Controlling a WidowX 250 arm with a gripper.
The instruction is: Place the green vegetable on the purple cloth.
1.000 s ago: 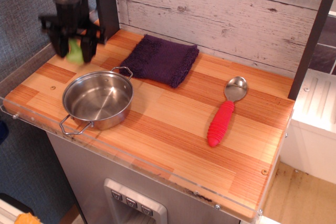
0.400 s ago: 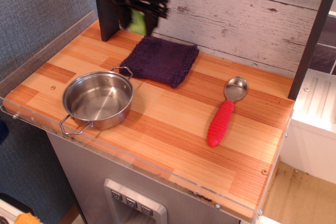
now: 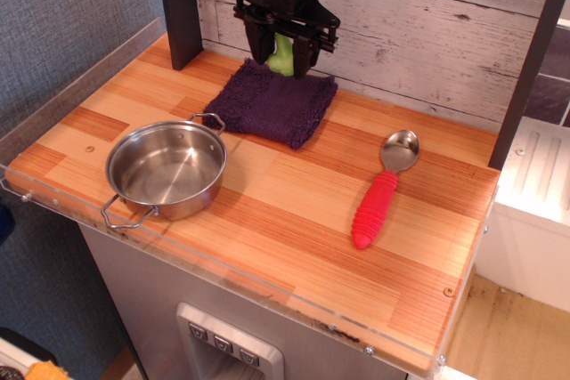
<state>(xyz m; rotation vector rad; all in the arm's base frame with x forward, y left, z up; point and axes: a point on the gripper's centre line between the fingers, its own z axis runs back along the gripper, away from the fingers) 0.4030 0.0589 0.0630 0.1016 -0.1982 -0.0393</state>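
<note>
The gripper (image 3: 283, 58) squeezes the green vegetable (image 3: 282, 55) between its jaws, standing it up tall, just above the back of the purple cloth (image 3: 272, 101).

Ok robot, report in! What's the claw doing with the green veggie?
Claw shut on green vegetable. Hovering over back edge of purple cloth. Not released yet. Nothing in the way.

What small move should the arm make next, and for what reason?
Probably lower straight down a little, then open. The tool is shut on the green vegetable, which hangs over the back edge of the purple cloth and does not seem to rest on it yet. Whether it already touches the cloth cannot be told from this view.
</note>
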